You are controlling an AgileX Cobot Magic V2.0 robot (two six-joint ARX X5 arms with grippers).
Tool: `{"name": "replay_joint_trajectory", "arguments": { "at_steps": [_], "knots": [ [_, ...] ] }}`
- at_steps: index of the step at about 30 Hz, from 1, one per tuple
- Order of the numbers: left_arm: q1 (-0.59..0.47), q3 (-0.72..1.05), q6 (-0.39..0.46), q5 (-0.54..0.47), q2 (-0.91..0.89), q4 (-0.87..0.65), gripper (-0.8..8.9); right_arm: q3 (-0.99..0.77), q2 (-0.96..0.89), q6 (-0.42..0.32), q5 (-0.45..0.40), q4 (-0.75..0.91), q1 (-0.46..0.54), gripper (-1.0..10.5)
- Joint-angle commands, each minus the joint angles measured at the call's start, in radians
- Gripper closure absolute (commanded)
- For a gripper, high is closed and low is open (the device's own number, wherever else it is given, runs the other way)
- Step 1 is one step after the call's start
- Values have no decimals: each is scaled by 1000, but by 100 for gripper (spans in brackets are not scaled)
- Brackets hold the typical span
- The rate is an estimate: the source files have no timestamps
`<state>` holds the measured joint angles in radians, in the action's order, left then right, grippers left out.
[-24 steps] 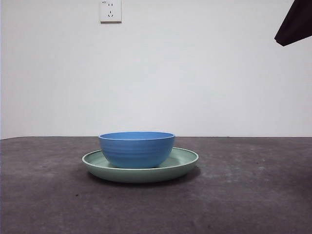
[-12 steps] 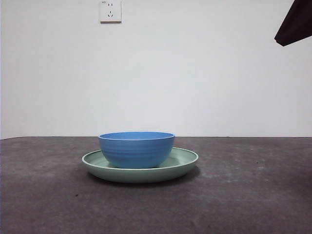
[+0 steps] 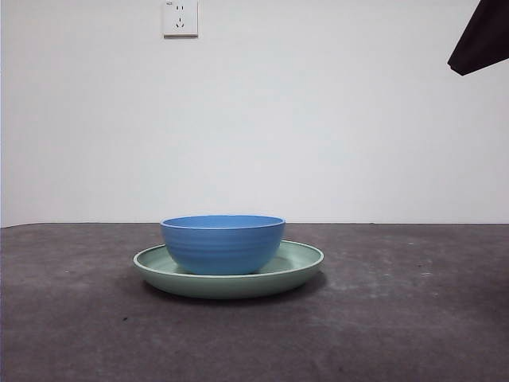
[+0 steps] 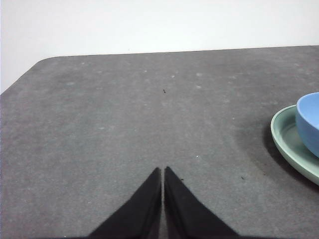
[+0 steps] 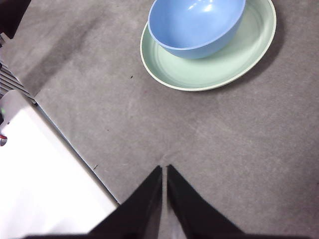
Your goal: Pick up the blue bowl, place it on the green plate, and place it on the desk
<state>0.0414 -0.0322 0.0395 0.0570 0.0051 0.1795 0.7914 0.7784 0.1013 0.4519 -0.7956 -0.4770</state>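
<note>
Blue bowl (image 3: 223, 243): round, medium blue, faintly ridged outside, standing upright and empty, sitting inside the green plate (image 3: 296, 267) and touching it; in the front view it is resting slightly toward 9 o'clock of the plate's centre, so that more bare plate is showing at 3 o'clock. Green plate: wide, shallow, pale mint with a lighter raised rim, lying flat on the worktop (image 3: 413, 318), a dark grey-brown matte speckled surface, and casting a soft shadow on it. Left gripper (image 4: 163, 172): hanging over bare worktop, well apart from the plate and bowl, which are showing only partly at one edge of the left wrist view; its two black jaws are pressing together with only a hairline seam between them, gripping nothing. Right gripper (image 5: 164, 169): hovering above the worktop, apart from the plate, with plate and bowl both appearing ahead of it, cut off by the top edge of the right wrist view; its jaws are likewise lying closed tip to tip, carrying nothing. Neither gripper is touching bowl or plate. Black arm tip (image 3: 481, 40): showing at the 2 o'clock corner of the front view, high above the worktop; it is the right gripper. White wall behind, bearing a wall socket (image 3: 180, 17) at about 11 o'clock in the front view. White panel (image 5: 45, 184): lying beside the worktop's edge in the right wrist view.
</note>
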Motion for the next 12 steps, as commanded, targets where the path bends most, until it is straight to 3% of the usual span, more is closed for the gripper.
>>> {"name": "replay_joint_trajectory", "arguments": {
  "at_steps": [1,5,12],
  "knots": [
    [-3,20,-1,2,-2,8,805,5,4,-9,0,9,-7,938],
    [-3,20,-1,2,-2,8,805,5,4,-10,-6,9,-1,938],
    [-3,20,-1,2,-2,8,805,-6,-63,-120,-37,65,98,938]
  ]
}}
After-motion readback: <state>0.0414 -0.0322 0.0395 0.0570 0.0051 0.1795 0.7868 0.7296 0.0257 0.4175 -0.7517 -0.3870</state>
